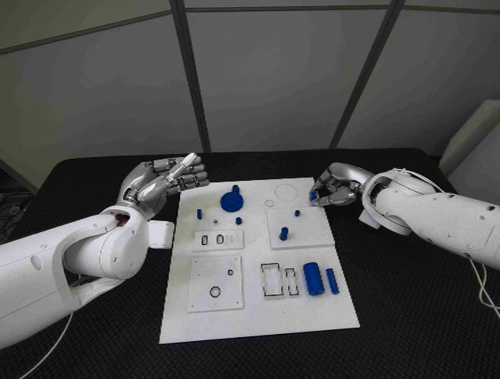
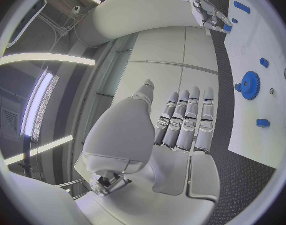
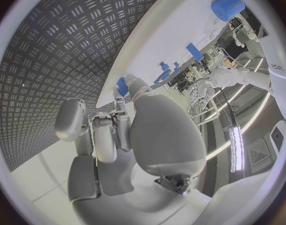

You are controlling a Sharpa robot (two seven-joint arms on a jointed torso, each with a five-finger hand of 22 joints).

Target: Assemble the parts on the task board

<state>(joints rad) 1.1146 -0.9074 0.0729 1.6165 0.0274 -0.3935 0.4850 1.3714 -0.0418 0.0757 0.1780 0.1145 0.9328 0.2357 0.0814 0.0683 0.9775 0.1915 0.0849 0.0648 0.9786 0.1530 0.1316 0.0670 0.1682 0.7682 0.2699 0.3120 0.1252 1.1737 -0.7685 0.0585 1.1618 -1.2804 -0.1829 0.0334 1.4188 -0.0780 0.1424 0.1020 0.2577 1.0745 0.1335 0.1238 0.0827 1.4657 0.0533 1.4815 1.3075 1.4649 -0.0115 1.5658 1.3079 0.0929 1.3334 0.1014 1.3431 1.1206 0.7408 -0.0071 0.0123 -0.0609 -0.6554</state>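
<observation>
One white task board (image 1: 261,316), flat and rectangular, centred on the black ribbed table (image 1: 420,316). Blue parts: one toothed gear (image 1: 233,201) at board's 12 o'clock, two cylinders (image 1: 313,278) at 4. Right hand (image 1: 332,189), at board's 1 o'clock edge, pinches a small blue part (image 1: 314,195), shape half hidden. Left hand (image 1: 164,183) at 11 o'clock: fingers together, empty.

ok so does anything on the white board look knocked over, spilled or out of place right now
Nothing stands out. The task board lies flat, the blue gear and two blue cylinders rest on it, and nothing looks broken or spilled.
</observation>
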